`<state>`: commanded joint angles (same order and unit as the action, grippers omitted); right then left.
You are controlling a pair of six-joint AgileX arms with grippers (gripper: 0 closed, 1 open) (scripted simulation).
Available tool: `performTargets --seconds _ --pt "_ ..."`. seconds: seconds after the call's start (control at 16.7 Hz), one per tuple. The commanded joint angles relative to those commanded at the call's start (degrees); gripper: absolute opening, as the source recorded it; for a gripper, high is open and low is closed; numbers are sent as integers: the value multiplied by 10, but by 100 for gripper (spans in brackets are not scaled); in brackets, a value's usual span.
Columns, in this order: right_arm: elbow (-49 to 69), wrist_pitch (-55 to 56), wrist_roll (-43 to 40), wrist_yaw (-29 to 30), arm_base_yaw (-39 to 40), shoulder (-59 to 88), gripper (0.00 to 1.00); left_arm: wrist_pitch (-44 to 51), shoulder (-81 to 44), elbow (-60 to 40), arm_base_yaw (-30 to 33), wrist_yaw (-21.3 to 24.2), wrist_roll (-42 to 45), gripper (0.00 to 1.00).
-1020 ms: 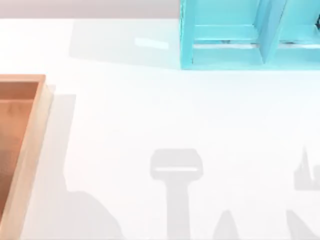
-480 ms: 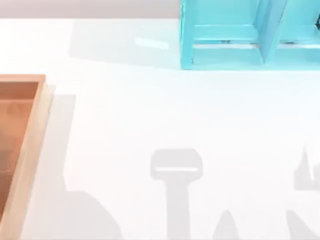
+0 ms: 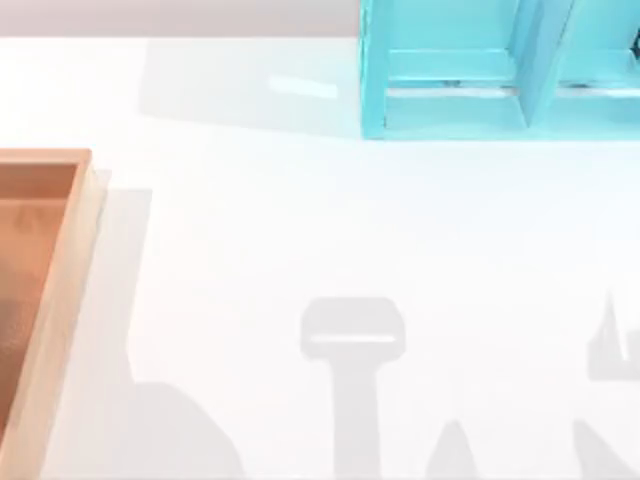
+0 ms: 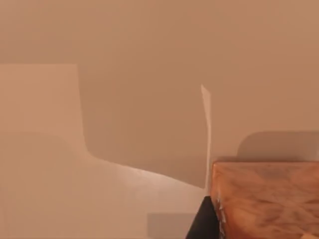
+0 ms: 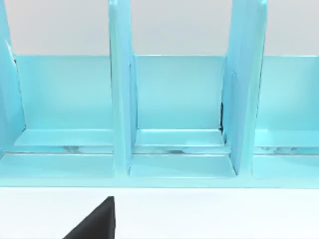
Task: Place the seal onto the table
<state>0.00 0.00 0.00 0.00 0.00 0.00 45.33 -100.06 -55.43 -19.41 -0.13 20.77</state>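
Top view: the table [image 3: 330, 220] spreads white and matte across almost everything, marked by grey shadows along its near side. At its far edge, right of centre, stands the turquoise shelf unit [image 3: 500, 70], with upright dividers splitting it into open compartments. Against the table's left edge lies the wooden tray [image 3: 60, 300], orange-brown, with a raised pale rim.

Right wrist view faces the shelf unit [image 5: 174, 109] straight on, with three compartments side by side between two dividers and a strip of white table [image 5: 214, 214] in front of it. A dark wedge, one fingertip [image 5: 97, 221] of the right gripper, pokes into the picture over that strip; I cannot tell how far that claw is open or whether it has hold of anything.

Left wrist view looks over the table [image 4: 99, 189] beside a corner of the wooden tray [image 4: 269, 199], with a small dark piece of the left gripper [image 4: 203, 221] just beside that corner. Its opening and grasp cannot be told either.

Where the seal is I cannot tell.
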Motion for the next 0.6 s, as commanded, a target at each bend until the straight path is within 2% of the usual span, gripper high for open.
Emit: performTargets --seconds 0.36,0.6 --pt "0 0 0 0 0 0 100 1 2 -1 2 0 -1 0" --pt "0 0 0 0 0 0 100 54 52 -65 64 -6 -66 0"
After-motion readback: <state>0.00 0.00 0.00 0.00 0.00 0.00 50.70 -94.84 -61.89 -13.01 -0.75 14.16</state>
